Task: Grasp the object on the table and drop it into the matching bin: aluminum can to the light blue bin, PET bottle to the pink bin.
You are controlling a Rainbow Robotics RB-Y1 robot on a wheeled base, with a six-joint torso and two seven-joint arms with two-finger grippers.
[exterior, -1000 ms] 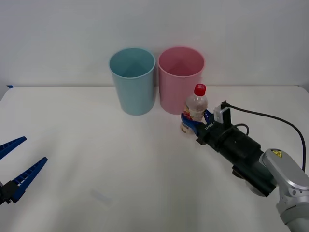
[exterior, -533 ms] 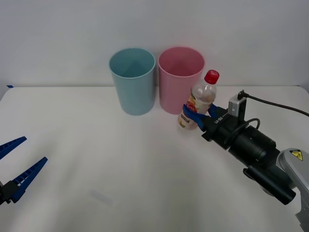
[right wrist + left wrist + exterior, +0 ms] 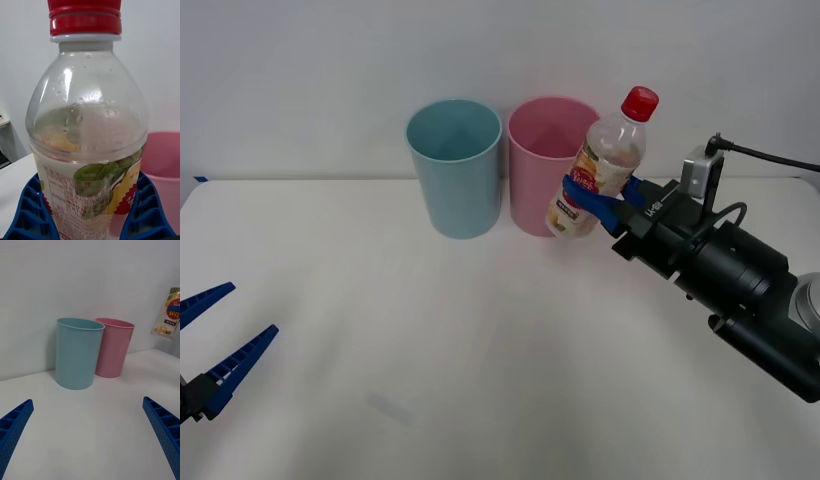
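My right gripper (image 3: 595, 205) is shut on the PET bottle (image 3: 605, 158), a clear bottle with a red cap and orange-yellow label, held tilted in the air off the white table (image 3: 480, 350), just right of the pink bin (image 3: 540, 165). In the right wrist view the bottle (image 3: 88, 142) sits between my blue fingers (image 3: 144, 213), with the pink bin (image 3: 165, 153) behind it. The light blue bin (image 3: 455, 165) stands left of the pink one. My left gripper (image 3: 210, 345) waits open, low at the front left; its wrist view shows both bins (image 3: 78, 352) and the bottle's base (image 3: 168, 315).
The two bins stand side by side, touching, at the back of the table near the white wall. A black cable (image 3: 770, 155) runs from the right wrist to the right edge.
The right gripper has lifted the bottle off the table and carried it up and slightly right, tilting it, to about the pink bin's rim height. The left arm has not moved.
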